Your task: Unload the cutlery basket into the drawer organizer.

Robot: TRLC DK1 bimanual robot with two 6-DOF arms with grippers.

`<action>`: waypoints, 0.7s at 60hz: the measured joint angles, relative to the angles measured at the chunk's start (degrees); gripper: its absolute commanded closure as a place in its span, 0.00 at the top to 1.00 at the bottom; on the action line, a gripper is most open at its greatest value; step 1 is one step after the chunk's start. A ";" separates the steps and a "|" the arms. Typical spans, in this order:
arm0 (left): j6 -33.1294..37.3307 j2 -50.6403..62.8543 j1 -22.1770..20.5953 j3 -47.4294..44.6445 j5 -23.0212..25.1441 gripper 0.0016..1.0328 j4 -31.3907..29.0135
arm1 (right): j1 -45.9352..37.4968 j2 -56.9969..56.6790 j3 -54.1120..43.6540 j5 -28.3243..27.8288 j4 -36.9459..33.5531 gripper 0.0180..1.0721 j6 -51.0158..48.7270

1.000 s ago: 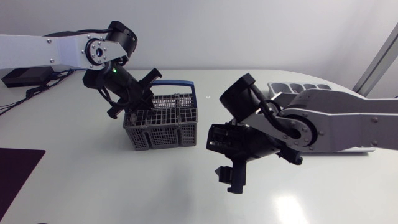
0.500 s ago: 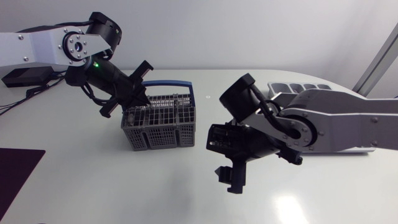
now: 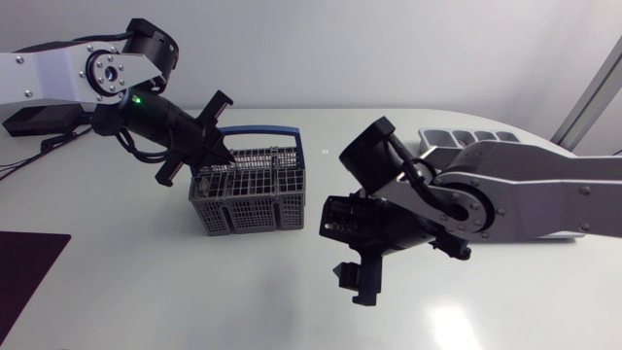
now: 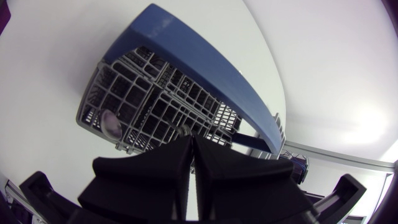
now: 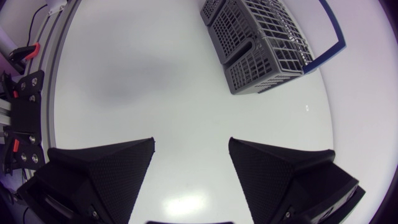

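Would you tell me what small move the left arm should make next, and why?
Probably lift the left gripper straight up a little. Its jaws are closed over the basket, and whether they hold a piece is unclear; a short lift would show it.

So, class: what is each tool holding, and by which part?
Right tool: open, empty. Left tool: shut above the basket; whether it pinches anything cannot be told.

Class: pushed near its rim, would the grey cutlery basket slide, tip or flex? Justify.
The cutlery basket is open mesh, so probably light. With a broad base on the smooth table, it likely slides, not tips. Its gridded walls look stiff.
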 measured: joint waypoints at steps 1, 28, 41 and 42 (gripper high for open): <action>0.00 -0.09 0.02 0.00 0.15 0.04 0.00 | 0.04 0.00 0.00 0.00 0.00 0.82 0.00; -1.60 -6.49 0.83 -0.83 1.64 0.04 0.61 | 0.15 -1.33 0.00 0.00 -0.02 0.82 0.02; -2.19 -11.08 1.14 -2.32 3.08 0.04 0.63 | 0.70 -1.79 0.00 0.00 -0.02 0.82 0.24; -2.32 -11.34 1.16 -2.36 3.19 0.04 0.63 | 0.74 -1.86 0.00 0.02 -0.02 0.82 0.24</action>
